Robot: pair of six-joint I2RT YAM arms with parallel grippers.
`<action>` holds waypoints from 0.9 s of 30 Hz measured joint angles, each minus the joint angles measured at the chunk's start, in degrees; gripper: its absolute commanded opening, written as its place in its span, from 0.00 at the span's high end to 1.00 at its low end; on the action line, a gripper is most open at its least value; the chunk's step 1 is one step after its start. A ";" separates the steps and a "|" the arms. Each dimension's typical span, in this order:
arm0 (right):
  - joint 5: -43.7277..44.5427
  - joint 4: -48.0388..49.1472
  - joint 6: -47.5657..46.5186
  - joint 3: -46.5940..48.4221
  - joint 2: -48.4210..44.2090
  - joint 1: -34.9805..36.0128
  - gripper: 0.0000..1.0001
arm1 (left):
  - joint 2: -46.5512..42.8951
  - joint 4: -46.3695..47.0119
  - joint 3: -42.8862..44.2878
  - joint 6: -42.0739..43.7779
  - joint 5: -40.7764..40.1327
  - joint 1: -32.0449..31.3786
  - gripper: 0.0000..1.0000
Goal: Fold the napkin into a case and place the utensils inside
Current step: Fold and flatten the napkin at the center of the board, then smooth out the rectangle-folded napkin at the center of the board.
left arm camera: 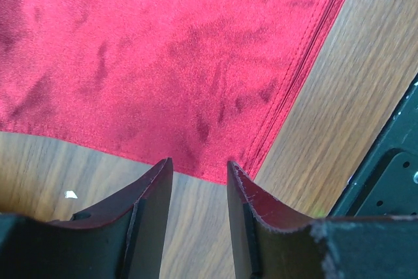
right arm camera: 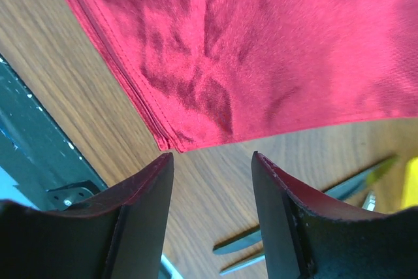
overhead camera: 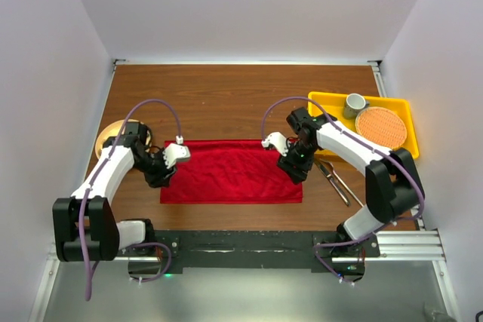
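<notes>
The napkin [overhead camera: 230, 171] lies flat on the table [overhead camera: 226, 96] as a wide red rectangle, and the wrist views show stacked layers along its near edge, so it is folded over. The left gripper [overhead camera: 161, 177] sits at the napkin's near left corner. Its fingers [left arm camera: 153, 200] stand apart with only bare wood between them and the cloth's corner just ahead of the tips. The right gripper [overhead camera: 293, 170] is at the napkin's right end near the near corner, fingers [right arm camera: 147, 194] likewise parted and holding nothing, the layered corner just beyond them. The utensils [overhead camera: 336, 182] lie on the wood just right of the napkin, apart from it. Farther right of the napkin and behind it is a yellow tray [overhead camera: 324, 99] holding a cup [overhead camera: 355, 103] and a round orange mat [overhead camera: 379, 127].
</notes>
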 measured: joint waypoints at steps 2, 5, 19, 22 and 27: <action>1.01 -0.22 0.52 -0.02 1.42 0.00 0.46 | 0.13 -0.02 -0.15 0.52 -0.48 0.00 0.56; 2.21 -0.44 0.72 -0.13 1.95 -0.02 0.46 | 0.11 -0.28 -1.01 2.34 -1.22 0.00 0.55; 4.55 -0.87 2.62 -2.03 2.05 0.04 0.48 | -5.81 -1.16 -9.53 10.62 -6.19 -4.17 0.57; 4.68 -1.03 3.21 -2.03 2.05 0.04 0.48 | -6.51 -0.52 -10.56 11.28 -7.32 -5.77 0.59; 5.53 -1.25 4.09 -2.03 2.05 0.04 0.48 | -7.28 0.48 -11.89 11.89 -8.85 -7.26 0.69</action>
